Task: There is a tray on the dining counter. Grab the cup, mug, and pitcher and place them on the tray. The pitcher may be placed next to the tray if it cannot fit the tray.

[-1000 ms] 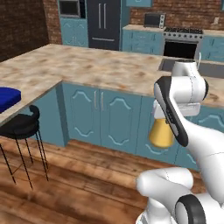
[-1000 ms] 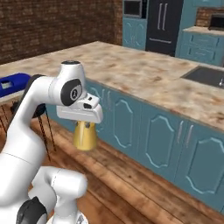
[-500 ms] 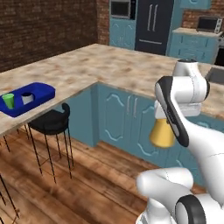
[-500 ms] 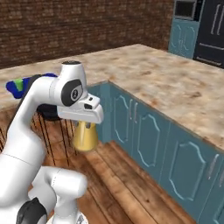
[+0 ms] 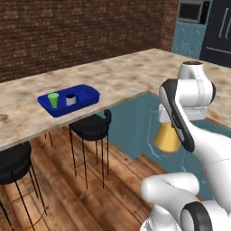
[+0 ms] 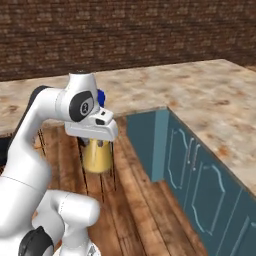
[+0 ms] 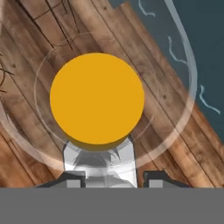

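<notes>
The tool (image 5: 168, 121) was shut on the neck of the pitcher (image 5: 167, 138), which hung over the wooden floor, well apart from the table (image 5: 122, 76). The likely risk was a slip or a slosh: held only by its narrow neck, the pitcher could swing if the base jolted, and it was full of orange liquid. On the table's left part, the tray (image 5: 88, 92) already held the cup (image 5: 54, 99) and, just right of it, the mug (image 5: 71, 99), and the tray's right part was left free for the pitcher.
</notes>
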